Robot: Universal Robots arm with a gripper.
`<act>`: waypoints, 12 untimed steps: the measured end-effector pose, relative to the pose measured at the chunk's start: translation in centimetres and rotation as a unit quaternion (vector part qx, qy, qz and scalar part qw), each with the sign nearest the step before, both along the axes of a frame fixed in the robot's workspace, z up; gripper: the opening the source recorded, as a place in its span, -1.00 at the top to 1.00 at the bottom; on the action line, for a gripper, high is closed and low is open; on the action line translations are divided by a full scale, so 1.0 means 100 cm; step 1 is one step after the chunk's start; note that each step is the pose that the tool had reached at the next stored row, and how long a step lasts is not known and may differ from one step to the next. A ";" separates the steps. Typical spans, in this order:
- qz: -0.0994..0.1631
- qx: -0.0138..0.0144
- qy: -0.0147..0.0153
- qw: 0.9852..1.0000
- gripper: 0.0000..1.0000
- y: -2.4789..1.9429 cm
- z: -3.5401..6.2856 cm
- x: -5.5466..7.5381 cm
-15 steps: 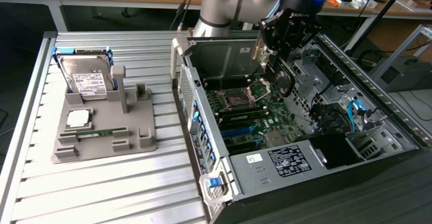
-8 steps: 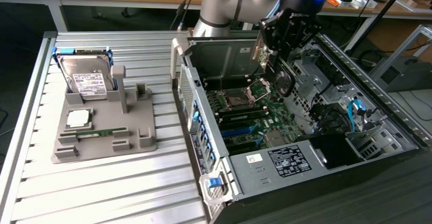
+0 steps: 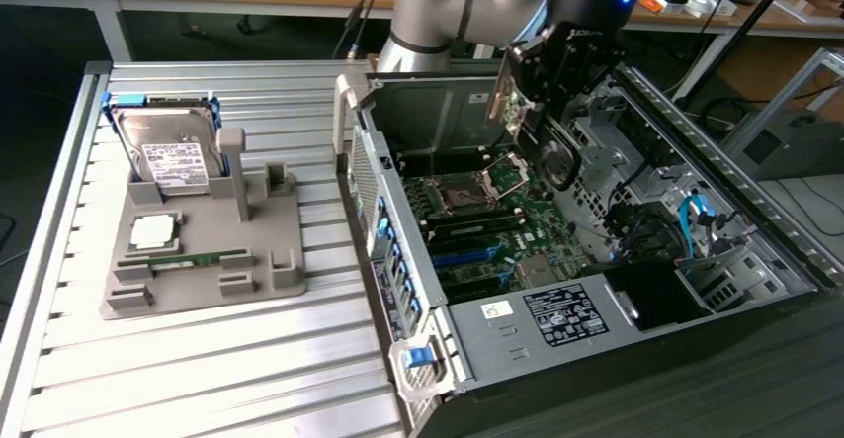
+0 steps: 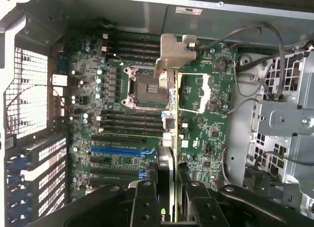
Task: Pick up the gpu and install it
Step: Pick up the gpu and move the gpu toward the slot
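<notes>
1. Gripper [image 4: 169,187] — closed on the gpu [image 4: 172,138], one finger on each face of the card.
2. Gpu — held on edge inside the open computer case [image 3: 442,112], over the green motherboard [image 3: 488,225]. Its silvery end bracket [image 4: 172,52] sits at the end far from the gripper. Its round black fan [image 3: 556,161] shows on one face.
3. Motherboard fittings: empty processor socket [image 4: 147,87], blue slot [image 4: 117,151].
4. Case label [image 3: 567,314] — black with white print, unreadable.
5. Grey tray [image 3: 198,290] on the slatted counter [image 3: 198,379], at the exterior view's left of the case. It holds a hard drive [image 3: 178,156] with an illegible white label and a green memory stick [image 3: 185,257].
</notes>
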State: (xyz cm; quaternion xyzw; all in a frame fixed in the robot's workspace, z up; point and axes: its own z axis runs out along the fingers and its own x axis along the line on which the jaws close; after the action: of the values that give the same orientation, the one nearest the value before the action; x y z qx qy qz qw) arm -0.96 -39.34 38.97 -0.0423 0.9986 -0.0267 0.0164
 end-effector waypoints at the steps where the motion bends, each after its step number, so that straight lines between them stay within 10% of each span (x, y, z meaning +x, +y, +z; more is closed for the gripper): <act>1: 0.000 0.000 0.000 1.000 0.47 0.0000 -0.0010 0.000; 12: -0.009 0.000 0.000 1.000 0.47 0.0000 -0.0128 0.001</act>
State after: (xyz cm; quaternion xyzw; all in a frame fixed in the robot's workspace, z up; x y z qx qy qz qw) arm -0.85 -39.34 37.69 -0.0329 0.9990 -0.0268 0.0161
